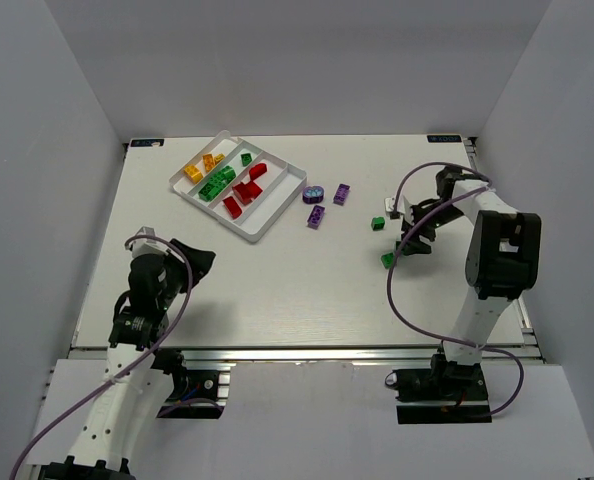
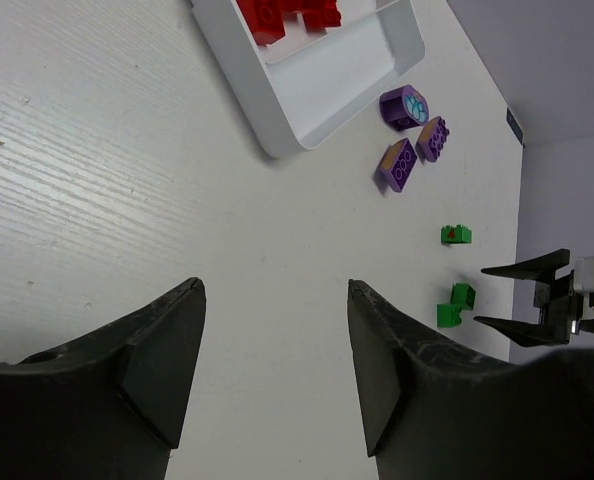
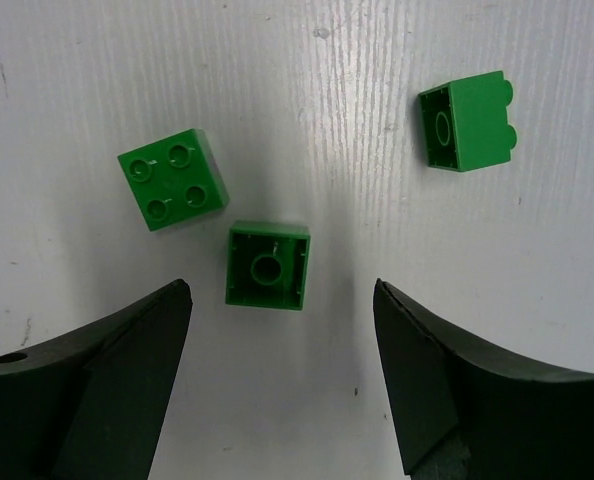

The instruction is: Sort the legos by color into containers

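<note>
Plainly, right jaws wide open, empty, near three green legos (image 3: 267, 265), left jaws open, empty.

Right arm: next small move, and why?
Probably lower the right gripper straight down and close on the upturned green brick: its jaws are open and the brick lines up between them, apart from the two other green bricks.
</note>
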